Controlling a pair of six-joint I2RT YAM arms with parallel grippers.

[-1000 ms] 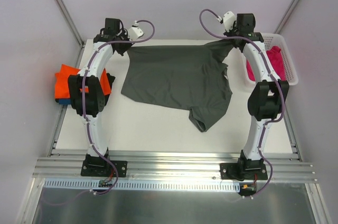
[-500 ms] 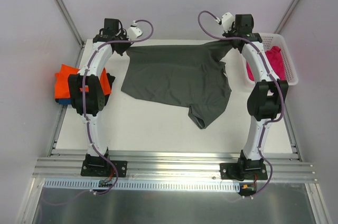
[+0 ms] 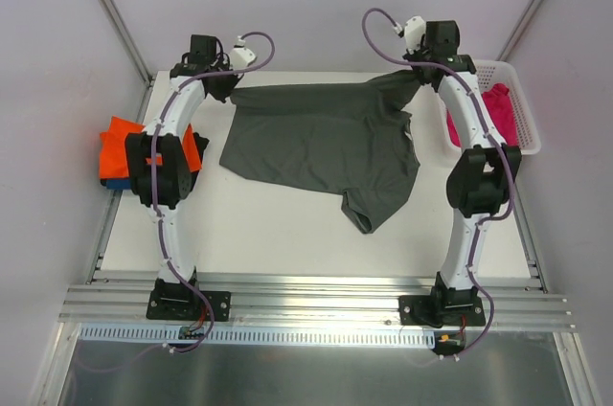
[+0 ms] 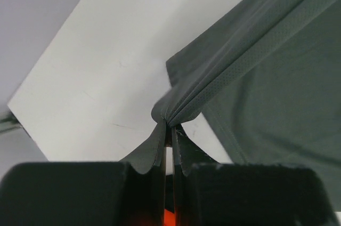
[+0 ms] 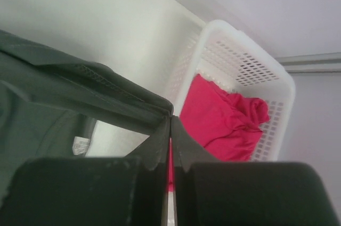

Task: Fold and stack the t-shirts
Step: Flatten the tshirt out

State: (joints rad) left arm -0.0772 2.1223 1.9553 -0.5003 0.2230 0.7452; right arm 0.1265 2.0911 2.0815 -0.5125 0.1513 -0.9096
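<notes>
Currently left gripper (image 4: 170, 130), right gripper (image 5: 170, 120) each pinching far edge of dark grey t-shirt (image 3: 321, 143), stretched between them

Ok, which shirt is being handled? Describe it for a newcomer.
On the white table, across its far half, lies the dark grey t-shirt, far corners pinched by the left pincer and right pincer. Unlike the orange shirt at left and pink shirt in the basket, it is spread open.
</notes>
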